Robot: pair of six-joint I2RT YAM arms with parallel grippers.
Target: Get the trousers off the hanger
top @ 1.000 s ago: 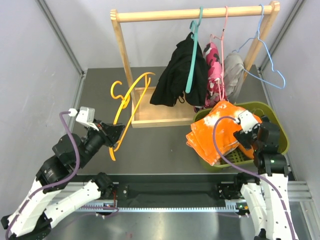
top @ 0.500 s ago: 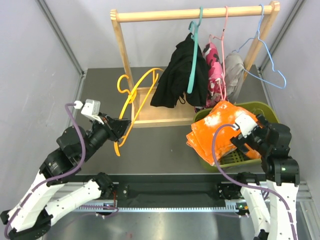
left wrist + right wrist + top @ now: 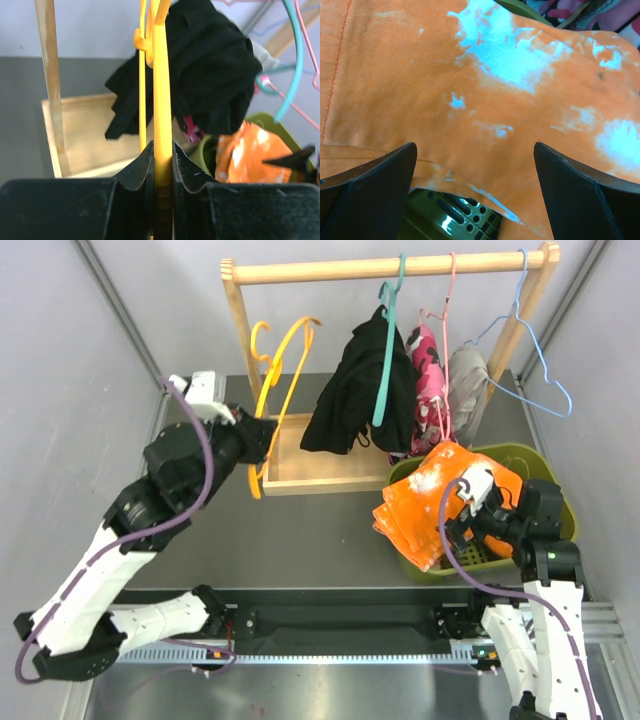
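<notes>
The orange trousers point(image 3: 432, 502) with whitish marks lie over the green basket point(image 3: 550, 490); they fill the right wrist view point(image 3: 470, 90). The black trousers point(image 3: 355, 390) hang on a teal hanger point(image 3: 385, 360), the pink camouflage trousers point(image 3: 428, 375) on a pink hanger, the grey trousers point(image 3: 466, 390) beside them. My left gripper point(image 3: 262, 430) is shut on an empty yellow hanger point(image 3: 278, 380), held up near the rack's left post; the hanger point(image 3: 161, 100) runs between the fingers. My right gripper point(image 3: 462, 525) is open just above the orange trousers.
The wooden rack point(image 3: 390, 268) has a tray base point(image 3: 320, 455) at the table's back. An empty blue hanger point(image 3: 535, 360) hangs at the rail's right end. Grey walls stand close on both sides.
My left arm has lifted the yellow hanger up and back toward the rack's left post. My right gripper has shifted to the left, just above the orange trousers.
</notes>
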